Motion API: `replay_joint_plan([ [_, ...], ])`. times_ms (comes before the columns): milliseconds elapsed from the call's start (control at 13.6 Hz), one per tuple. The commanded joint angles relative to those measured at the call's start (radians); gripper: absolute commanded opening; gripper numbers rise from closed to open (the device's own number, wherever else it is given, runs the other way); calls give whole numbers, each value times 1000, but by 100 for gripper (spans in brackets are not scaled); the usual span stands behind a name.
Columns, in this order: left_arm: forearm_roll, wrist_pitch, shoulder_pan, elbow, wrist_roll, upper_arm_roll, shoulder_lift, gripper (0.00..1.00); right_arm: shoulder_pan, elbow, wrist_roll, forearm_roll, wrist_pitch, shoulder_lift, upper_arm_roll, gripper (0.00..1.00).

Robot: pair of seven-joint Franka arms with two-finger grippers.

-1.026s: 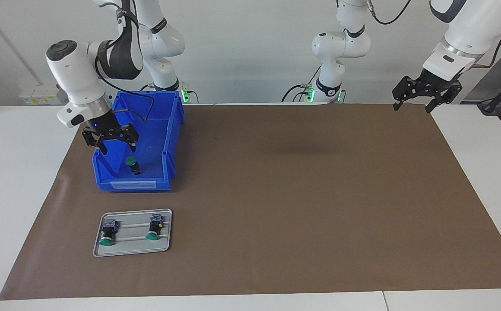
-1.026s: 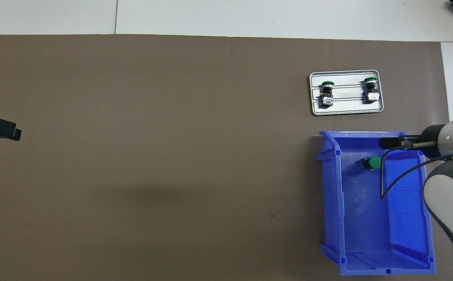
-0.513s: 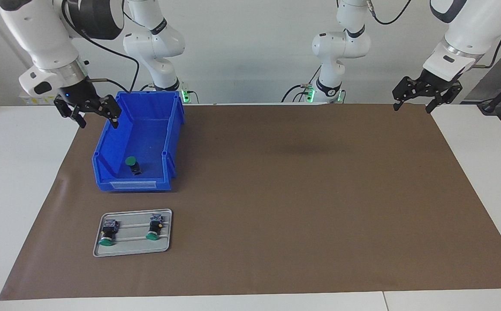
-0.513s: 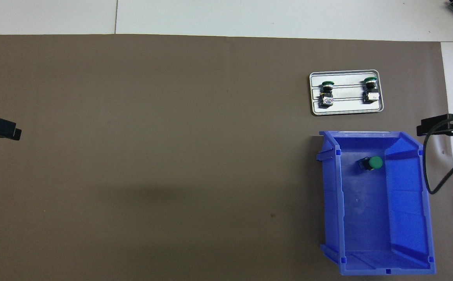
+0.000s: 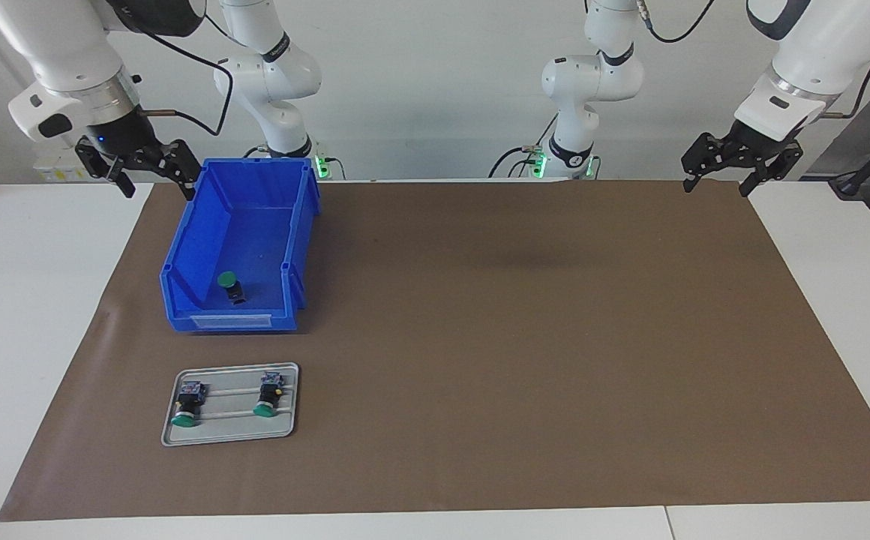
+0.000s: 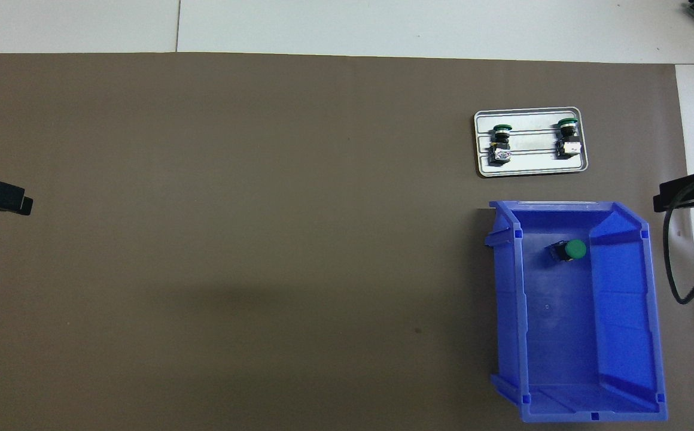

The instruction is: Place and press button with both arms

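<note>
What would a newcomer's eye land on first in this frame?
Most likely the blue bin at the right arm's end of the brown mat, with a single green-capped button lying in it. Next, the grey tray farther from the robots than the bin, carrying two more buttons. The right gripper hangs open over the mat's edge beside the bin, while the left gripper waits open over the mat at its own end.

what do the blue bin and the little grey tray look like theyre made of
Blue bin: likely moulded plastic, with uniform saturated colour, a slight sheen and ribbed walls.
Grey tray: probably metal, perhaps aluminium, with a pale silvery matt surface, a thin raised rim and rounded corners; painted plastic cannot be excluded.
</note>
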Motion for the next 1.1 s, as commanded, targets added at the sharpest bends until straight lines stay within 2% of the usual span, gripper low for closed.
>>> replay_joint_plan([
  [0,-8,15,9,-36,-8,-7,-31,100,2,-14,9,-10,-6,-12,7,100],
  [220,-8,16,9,-36,-8,-5,-31,100,-4,3,17,32,-8,-12,5,100],
  [586,-8,16,9,-36,-8,-5,-31,100,-1,42,17,22,-35,-1,8,100],
  [1026,-8,15,9,-36,-8,-5,-31,100,-23,12,46,34,-12,-12,17,100],
])
